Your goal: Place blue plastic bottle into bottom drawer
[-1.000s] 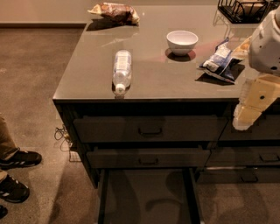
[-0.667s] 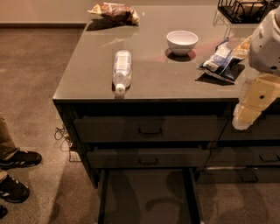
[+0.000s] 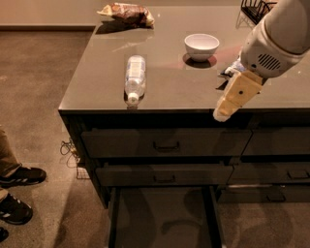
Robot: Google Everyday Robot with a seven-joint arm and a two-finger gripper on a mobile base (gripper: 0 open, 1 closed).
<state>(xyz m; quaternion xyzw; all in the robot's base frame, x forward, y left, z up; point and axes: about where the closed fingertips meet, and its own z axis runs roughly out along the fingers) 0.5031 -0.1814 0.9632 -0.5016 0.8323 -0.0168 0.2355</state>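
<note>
The blue plastic bottle (image 3: 135, 79) lies on its side on the dark countertop (image 3: 169, 92), cap toward the front edge, left of centre. The bottom drawer (image 3: 162, 218) is pulled open below the two handled drawers, and its flat dark inside shows. My gripper (image 3: 232, 99) hangs from the white arm (image 3: 278, 36) at the right, over the counter's front edge. It is well to the right of the bottle, apart from it, and holds nothing I can see.
A white bowl (image 3: 201, 46) sits at the counter's back centre. A snack bag (image 3: 127, 13) lies at the far left corner. A black wire rack (image 3: 255, 8) stands at the far right. A person's shoes (image 3: 17, 191) are on the floor at left.
My arm and gripper have swung left and toward the bottle's side of the counter. The arm now covers the blue-white bag. The bottle and drawer have not moved.
</note>
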